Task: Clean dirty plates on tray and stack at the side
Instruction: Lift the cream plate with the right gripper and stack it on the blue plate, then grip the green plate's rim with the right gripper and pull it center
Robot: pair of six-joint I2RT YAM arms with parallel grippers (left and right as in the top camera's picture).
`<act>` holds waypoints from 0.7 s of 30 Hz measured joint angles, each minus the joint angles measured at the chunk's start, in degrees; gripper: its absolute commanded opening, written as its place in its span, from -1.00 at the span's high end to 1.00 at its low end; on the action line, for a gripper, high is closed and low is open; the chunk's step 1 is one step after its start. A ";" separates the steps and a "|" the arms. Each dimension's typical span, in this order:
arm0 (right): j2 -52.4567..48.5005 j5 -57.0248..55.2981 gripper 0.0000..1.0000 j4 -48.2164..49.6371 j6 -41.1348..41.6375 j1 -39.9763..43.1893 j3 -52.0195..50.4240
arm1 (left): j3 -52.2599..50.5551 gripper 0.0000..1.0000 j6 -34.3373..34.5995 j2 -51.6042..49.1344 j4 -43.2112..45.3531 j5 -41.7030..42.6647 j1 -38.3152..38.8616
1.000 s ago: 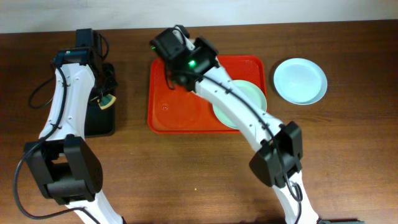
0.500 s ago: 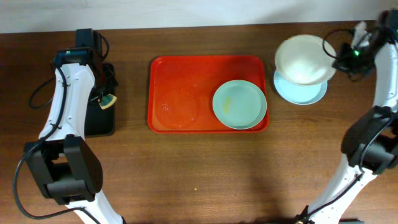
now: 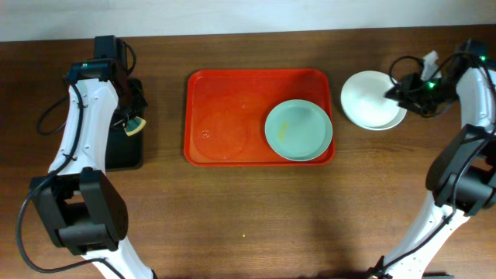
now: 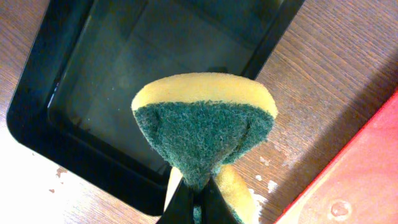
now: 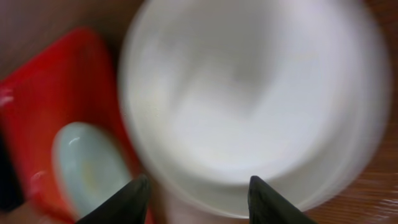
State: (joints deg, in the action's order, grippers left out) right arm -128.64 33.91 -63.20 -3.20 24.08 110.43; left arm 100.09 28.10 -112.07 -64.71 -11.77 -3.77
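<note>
From here both arms look alike to me: white shells on the left arm (image 3: 81,116) and right arm (image 3: 482,97), bulky black joints (image 3: 81,213), and thin black cables (image 3: 44,118) looping alongside. A green light (image 3: 425,84) glows at the right wrist. The fingers (image 5: 132,200) are dark and tapered.

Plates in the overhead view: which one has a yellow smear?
The mint-blue plate lying on the red tray; the white plate to the side of the tray looks clean.
</note>
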 measured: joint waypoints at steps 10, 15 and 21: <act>0.02 -22.95 0.17 -6.62 1.53 -27.28 -0.17 | 0.00 1.00 0.00 0.00 0.00 0.39 0.00; 0.11 -27.02 0.24 -5.99 5.86 -27.87 -5.42 | 0.00 1.00 0.00 0.00 -0.02 0.39 0.00; 0.11 -27.28 0.61 -4.26 6.27 -27.87 -8.57 | 0.00 1.00 0.00 0.00 -0.02 0.39 0.00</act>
State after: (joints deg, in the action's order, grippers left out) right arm -128.53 6.63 -67.46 3.07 -3.79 101.86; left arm 100.09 28.10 -112.07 -64.73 -11.38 -3.77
